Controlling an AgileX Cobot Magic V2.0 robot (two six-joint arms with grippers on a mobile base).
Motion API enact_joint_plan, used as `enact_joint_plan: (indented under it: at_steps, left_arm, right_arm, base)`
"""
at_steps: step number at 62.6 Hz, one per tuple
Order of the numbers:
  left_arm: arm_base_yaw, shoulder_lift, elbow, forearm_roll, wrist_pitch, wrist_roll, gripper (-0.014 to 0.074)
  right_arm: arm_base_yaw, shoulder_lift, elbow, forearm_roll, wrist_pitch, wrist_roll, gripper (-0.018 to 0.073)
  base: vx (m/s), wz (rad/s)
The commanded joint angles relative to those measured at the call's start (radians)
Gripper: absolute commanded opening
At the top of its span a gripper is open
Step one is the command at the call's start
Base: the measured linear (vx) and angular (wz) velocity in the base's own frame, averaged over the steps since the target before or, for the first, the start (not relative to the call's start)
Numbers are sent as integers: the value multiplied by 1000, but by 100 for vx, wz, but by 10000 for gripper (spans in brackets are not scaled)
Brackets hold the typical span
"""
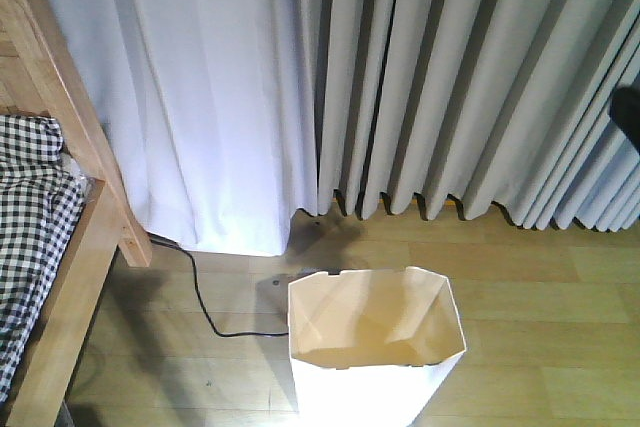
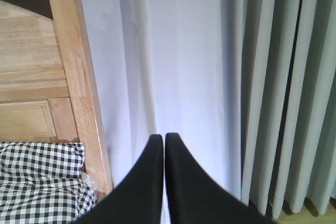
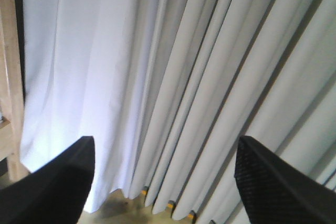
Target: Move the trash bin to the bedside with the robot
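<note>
The white trash bin (image 1: 375, 347) stands upright on the wooden floor at the bottom middle of the front view, its cream inside empty. The bed with its light-brown wooden frame (image 1: 75, 277) and black-and-white checked bedding (image 1: 30, 217) is at the left, a short gap from the bin. The frame (image 2: 79, 77) and bedding (image 2: 42, 182) also show in the left wrist view. My left gripper (image 2: 163, 139) is shut and empty, pointing at the white curtain. My right gripper (image 3: 165, 145) is wide open and empty, facing the grey curtain. Neither gripper touches the bin.
A white curtain (image 1: 210, 97) and pleated grey curtains (image 1: 470, 77) hang along the back wall down to the floor. A loose black cable (image 1: 205, 307) runs over the floor between the bed and the bin. A dark blur (image 1: 628, 117) shows at the right edge.
</note>
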State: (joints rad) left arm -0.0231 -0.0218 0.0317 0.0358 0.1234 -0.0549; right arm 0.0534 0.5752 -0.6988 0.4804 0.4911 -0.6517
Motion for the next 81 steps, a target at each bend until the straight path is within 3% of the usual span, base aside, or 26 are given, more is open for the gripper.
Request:
enact_joint_plan:
  at_steps: [1,14,20,34,40,54,81]
  left_arm:
    - [0,-5,-24,-2,-73,-4,-6]
    - [0,-5,-24,-2,-73,-4,-6]
    - [0,-5,-24,-2,-73,-4,-6]
    - [0,-5,-24,-2,-73,-4,-6]
    - [0,-5,-24,-2,-73,-4,-6]
    - [0,-5,-24,-2,-73,-4,-6]
    - [0,-5,-24,-2,-73,-4,-6]
  right_arm:
    - [24,-88,73,-126,-103,146,529]
    - [33,-378,313,-292,-187,333,529]
    - [33,-486,390,-313,-262,333,529]
    - [33,-560,458,-320,-226,331,509]
    - [33,-560,458,-313,-205,346,405]
    - [33,-560,458,-313,-196,348,-17]
    - [33,-560,458,-312,-195,348,-9]
  base:
    - [0,0]
    - [0,0]
    - [0,0]
    - [0,0]
    - [0,0]
    - [0,0]
    - [0,0]
